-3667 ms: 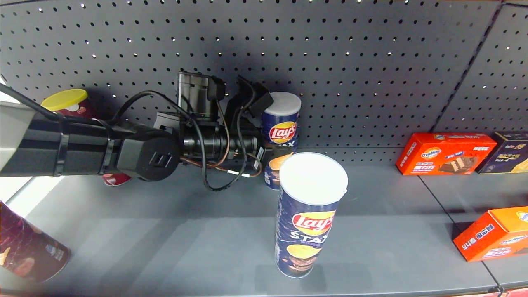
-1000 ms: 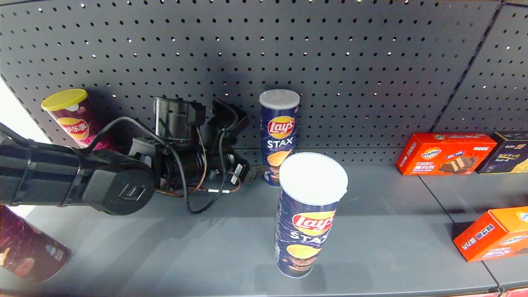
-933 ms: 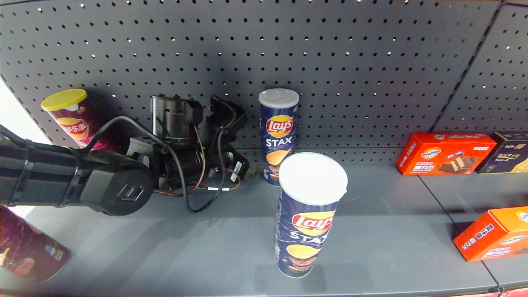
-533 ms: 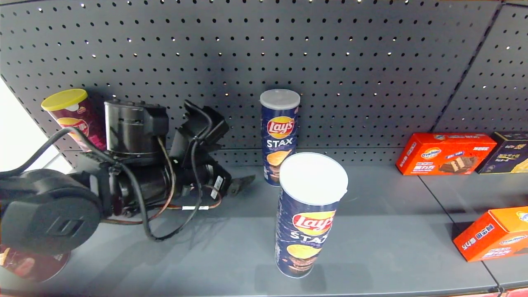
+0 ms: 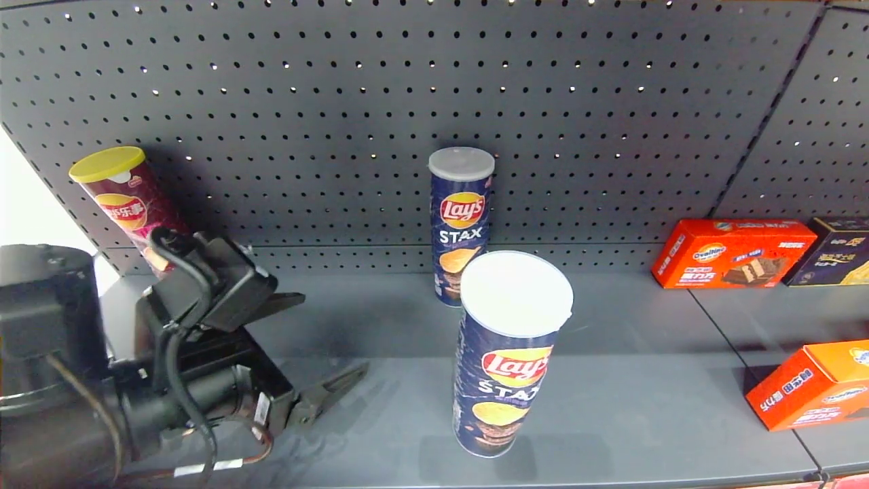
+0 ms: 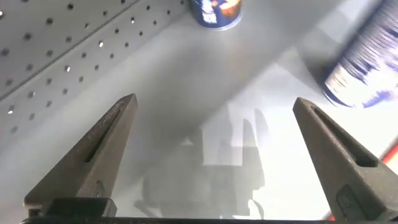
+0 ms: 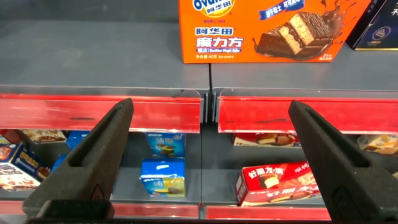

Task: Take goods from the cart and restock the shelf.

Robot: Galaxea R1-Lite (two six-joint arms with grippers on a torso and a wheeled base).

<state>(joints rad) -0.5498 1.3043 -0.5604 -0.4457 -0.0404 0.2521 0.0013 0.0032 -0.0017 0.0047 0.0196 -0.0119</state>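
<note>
Two tall blue chips cans stand upright on the grey shelf [image 5: 645, 326]: the back can [image 5: 461, 224] near the pegboard, and the front can [image 5: 506, 353] closer to me. My left gripper [image 5: 326, 339] hangs open at the shelf's front left, well apart from both cans. In the left wrist view the left gripper [image 6: 214, 102] holds nothing, with the back can's base [image 6: 214, 12] and the front can [image 6: 364, 62] beyond it. My right gripper [image 7: 210, 106] is open and empty, facing the red shelf-edge strips [image 7: 149, 112] below an orange box [image 7: 258, 31].
A maroon can with a yellow lid [image 5: 125, 197] leans at the back left. Orange boxes [image 5: 733, 251] [image 5: 815, 390] and a dark box [image 5: 842, 255] sit on the right. Below the red strips, a lower shelf holds blue cookie packs [image 7: 165, 174] and a red box [image 7: 280, 183].
My left gripper let go of the back blue can, then drew away to the left and toward the shelf's front. Both cans stayed in place.
</note>
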